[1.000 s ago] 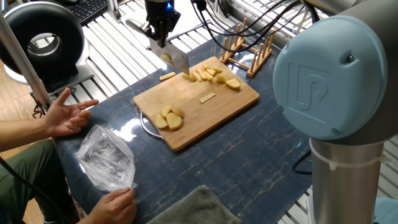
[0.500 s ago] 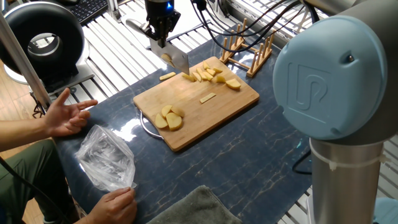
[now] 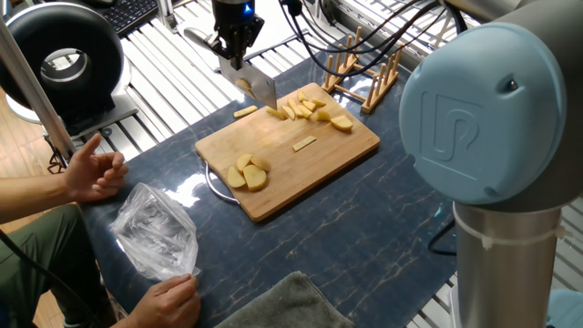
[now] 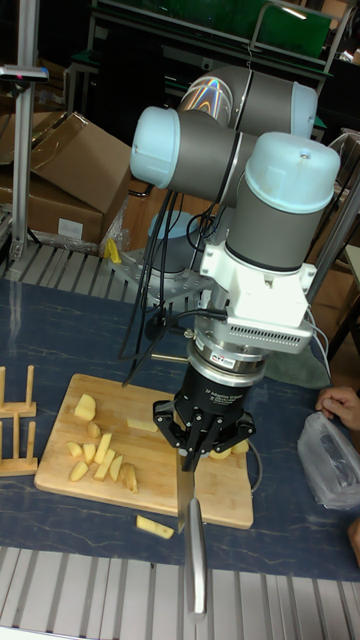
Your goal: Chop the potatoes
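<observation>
Fixed view, nearest first: a cloth [image 3: 273, 305], a plastic bag [image 3: 157, 239], then the board [image 3: 301, 169]. Rounded potatoes [image 3: 247, 173] lie at its near end, well apart from the gripper [image 3: 239, 60]. At the far end the gripper is clamped on a knife [image 3: 260, 91], blade down, its edge just beside the sticks [image 3: 293, 111], which lie to the blade's right in this view. One stick [image 3: 244, 111] sits off the board.

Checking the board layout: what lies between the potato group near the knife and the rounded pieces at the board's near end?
A single potato stick lies between them on the bamboo board, seen in the fixed view.
</observation>
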`<state>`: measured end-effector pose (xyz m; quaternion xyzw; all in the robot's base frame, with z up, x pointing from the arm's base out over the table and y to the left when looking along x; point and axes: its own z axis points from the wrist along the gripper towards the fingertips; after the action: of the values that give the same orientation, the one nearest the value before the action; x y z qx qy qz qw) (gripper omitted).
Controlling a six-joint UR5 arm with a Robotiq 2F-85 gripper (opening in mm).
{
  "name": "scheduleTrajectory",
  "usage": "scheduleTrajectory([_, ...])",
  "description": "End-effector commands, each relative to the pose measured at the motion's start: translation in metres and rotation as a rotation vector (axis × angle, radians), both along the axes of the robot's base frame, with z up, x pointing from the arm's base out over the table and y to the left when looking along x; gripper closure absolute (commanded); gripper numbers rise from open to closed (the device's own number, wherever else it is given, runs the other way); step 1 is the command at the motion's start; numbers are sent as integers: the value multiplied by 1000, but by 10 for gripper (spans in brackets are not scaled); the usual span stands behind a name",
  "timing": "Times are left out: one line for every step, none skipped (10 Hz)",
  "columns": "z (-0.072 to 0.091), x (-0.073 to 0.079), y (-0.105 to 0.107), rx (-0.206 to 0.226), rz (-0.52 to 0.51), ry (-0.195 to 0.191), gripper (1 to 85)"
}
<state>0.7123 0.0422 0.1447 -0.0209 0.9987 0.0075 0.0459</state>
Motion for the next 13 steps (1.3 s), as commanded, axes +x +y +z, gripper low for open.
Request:
scheduleTrajectory([1,1,2,12,-6,-3,847])
scheduleTrajectory([0,2,2,12,-6,-3,847])
scheduleTrajectory([0,2,1,12,-6,-4,847])
scheduleTrajectory([1,2,0,11,-6,-4,847])
scheduleTrajectory([1,3,-2,7,-1,-4,847])
scheduleTrajectory([1,2,-3,3,5,-3,847])
scheduleTrajectory([1,2,-2,8,5,-3,847])
scheduleTrajectory([1,3,-2,8,5,-5,847])
scheduleTrajectory([1,3,-2,10,5,-5,847])
scheduleTrajectory([1,3,-3,7,5,-3,847])
scheduleTrajectory([1,2,-2,10,5,-3,847])
scheduleTrajectory([1,2,-2,10,5,-3,847])
scheduleTrajectory([1,2,-3,6,7,-1,847])
